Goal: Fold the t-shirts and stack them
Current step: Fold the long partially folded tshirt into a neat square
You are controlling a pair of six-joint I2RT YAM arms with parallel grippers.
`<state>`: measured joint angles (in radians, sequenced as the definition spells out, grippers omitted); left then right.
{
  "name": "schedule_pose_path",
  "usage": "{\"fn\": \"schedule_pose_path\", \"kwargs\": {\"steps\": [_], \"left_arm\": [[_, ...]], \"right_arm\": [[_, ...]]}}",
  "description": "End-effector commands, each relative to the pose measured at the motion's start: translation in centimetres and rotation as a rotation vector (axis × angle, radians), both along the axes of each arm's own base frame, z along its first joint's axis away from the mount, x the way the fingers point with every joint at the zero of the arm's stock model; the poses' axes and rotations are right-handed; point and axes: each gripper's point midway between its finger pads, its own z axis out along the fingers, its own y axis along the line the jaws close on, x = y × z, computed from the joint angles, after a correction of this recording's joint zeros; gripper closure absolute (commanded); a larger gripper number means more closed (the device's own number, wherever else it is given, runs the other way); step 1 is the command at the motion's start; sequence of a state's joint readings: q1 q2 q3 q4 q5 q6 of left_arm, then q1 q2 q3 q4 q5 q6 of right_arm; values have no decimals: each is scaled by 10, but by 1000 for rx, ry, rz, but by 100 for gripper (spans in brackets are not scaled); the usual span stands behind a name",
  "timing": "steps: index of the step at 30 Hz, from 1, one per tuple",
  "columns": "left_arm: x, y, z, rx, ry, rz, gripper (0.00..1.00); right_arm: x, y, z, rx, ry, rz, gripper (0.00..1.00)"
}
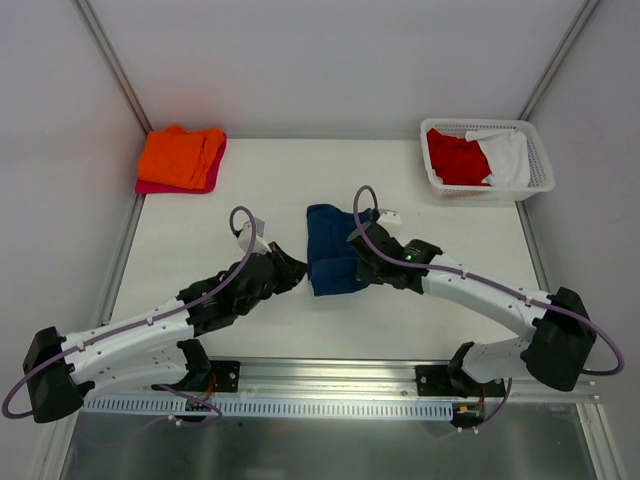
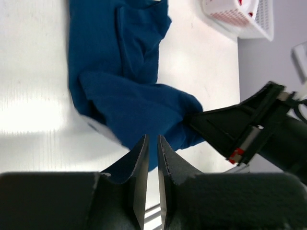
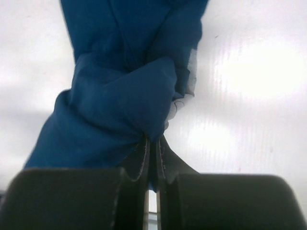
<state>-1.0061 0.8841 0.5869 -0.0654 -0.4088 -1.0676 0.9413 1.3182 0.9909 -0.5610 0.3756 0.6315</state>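
Shows five t-shirts, one basket and two grippers. Navy t-shirt (image 1: 332, 255) bunched at the middle of the table (image 1: 200, 230), between both grippers. Right gripper (image 3: 152, 140) pinching a navy fold tight; left gripper (image 2: 152, 139) parted to a narrow slit at the cloth's edge. At the far-left corner, orange t-shirt (image 1: 180, 155) on magenta t-shirt (image 1: 165, 187). At the far-right corner, red t-shirt (image 1: 455, 158) and white t-shirt (image 1: 508, 155) inside the basket (image 1: 541, 172).

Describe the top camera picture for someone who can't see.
Crumpled navy t-shirt in the middle, pinched by the right gripper, left gripper beside it. Orange shirt on a pink shirt far left; basket with red shirt and white shirt far right.
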Motion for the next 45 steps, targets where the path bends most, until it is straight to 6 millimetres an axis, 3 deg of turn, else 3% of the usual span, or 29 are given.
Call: {"fn": "schedule_pose_path", "kwargs": {"steps": [1, 3, 13, 20, 21, 27, 28, 30, 31, 33, 38, 45], "left_arm": [[21, 7, 27, 61, -98, 58, 87], [28, 6, 35, 67, -112, 69, 86], [55, 3, 33, 139, -106, 88, 88], [69, -2, 38, 175, -127, 94, 94], [71, -4, 41, 175, -135, 93, 94], [73, -3, 41, 190, -151, 92, 96], [73, -2, 39, 192, -149, 95, 96], [71, -1, 33, 199, -142, 96, 96], [70, 1, 24, 204, -131, 96, 94], [69, 1, 21, 202, -128, 94, 93], [66, 6, 18, 198, -133, 97, 82], [61, 10, 13, 193, -126, 93, 78]], "right_arm": [[15, -16, 11, -81, -23, -18, 99], [24, -18, 12, -85, -22, -27, 100], [52, -22, 22, -80, -12, -39, 99], [74, -7, 29, -58, -15, -13, 99], [82, -2, 40, -44, -37, -11, 99], [117, 11, 58, -25, -57, 10, 99], [127, 14, 70, -7, -80, 4, 99], [137, 16, 66, -25, -68, 15, 99], [153, 22, 65, -26, -63, 18, 100], [159, 23, 66, -19, -63, 19, 99], [174, 27, 44, -25, -19, 20, 100], [189, 39, 18, 7, 17, 31, 99]]}}
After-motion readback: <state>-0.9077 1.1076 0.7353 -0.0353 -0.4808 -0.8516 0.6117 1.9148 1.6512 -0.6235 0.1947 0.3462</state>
